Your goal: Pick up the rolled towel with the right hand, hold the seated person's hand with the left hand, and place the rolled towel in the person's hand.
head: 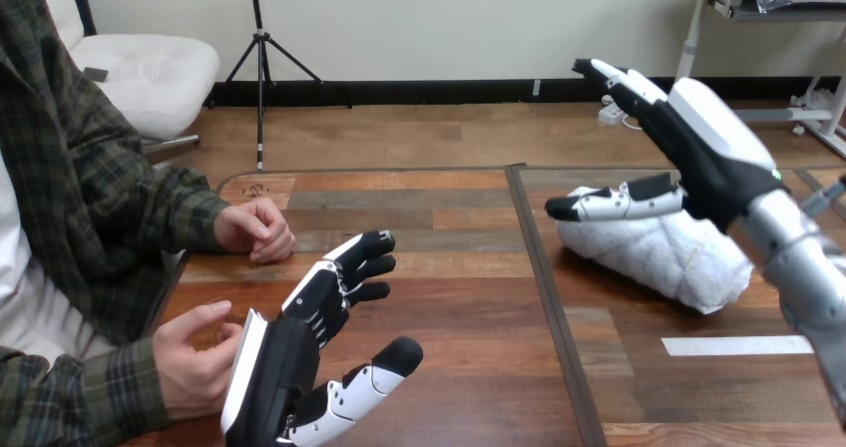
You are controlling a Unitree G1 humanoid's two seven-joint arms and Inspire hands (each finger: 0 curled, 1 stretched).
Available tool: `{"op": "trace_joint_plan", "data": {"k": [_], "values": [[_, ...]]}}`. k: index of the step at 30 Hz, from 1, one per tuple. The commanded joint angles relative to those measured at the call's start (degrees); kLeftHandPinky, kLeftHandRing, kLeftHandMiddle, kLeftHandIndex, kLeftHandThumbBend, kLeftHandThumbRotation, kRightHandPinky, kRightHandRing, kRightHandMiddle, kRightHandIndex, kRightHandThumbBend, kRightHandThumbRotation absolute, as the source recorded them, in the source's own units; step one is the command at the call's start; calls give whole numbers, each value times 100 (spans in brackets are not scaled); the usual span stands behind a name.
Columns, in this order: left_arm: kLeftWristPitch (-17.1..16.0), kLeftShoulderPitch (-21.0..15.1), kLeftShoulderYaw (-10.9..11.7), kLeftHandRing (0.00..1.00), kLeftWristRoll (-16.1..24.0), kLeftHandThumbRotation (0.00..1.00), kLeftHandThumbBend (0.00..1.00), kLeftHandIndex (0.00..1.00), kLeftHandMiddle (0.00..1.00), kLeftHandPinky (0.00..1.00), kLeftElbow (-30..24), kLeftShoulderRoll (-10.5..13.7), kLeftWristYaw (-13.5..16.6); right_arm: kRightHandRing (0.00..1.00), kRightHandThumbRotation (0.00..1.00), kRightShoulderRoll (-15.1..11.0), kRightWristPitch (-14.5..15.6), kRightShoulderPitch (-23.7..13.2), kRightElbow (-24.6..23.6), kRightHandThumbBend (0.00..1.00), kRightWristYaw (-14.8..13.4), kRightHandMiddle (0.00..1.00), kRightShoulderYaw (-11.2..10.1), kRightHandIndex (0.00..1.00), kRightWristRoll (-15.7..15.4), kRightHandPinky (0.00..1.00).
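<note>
The wooden table [449, 297] carries the rolled towel [668, 257] on its right half, with the long axis running from far-left to near-right. The right hand [713, 153] hangs over the towel with fingers straight and spread and the thumb stretched along the roll's top; it grips nothing. The towel lies below this hand's palm, so the grasp likely calls for a descent and closure across the axis. The left hand [289, 357], fingers relaxed and apart, sits just beside the person's hand [190, 372] at the view's lower left. Contact cannot be confirmed.
</note>
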Motion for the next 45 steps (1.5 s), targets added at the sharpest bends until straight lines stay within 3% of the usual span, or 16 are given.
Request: {"op": "trace_joint_plan", "data": {"k": [1,8,26,34,37,45], "values": [[-86,-12,-43,81,0,59,82,80,83,73,-308,-92,25,99,42,-304,152,-820,323,100,161,96,214,95,-169,95],[-115,61,-33,80,26,59,83,80,83,73,-384,-106,64,100,43,-492,601,-1286,625,100,661,97,463,97,-377,98],[-12,306,-103,79,-45,59,85,79,82,72,-747,-101,111,99,47,-693,1192,-2499,1856,100,1538,97,1170,97,-953,94],[55,391,-153,80,-111,59,88,79,82,72,-874,-69,102,99,44,-622,1358,-2969,2521,98,1883,99,1330,97,-1022,88],[36,402,-161,80,-116,58,88,79,82,73,-892,-38,90,98,40,-611,1272,-3105,2777,96,1981,99,1360,97,-973,88],[29,447,-221,81,-195,57,88,79,82,73,-975,13,79,99,38,-580,1289,-3442,3373,96,2167,100,1548,99,-1057,90]]}}
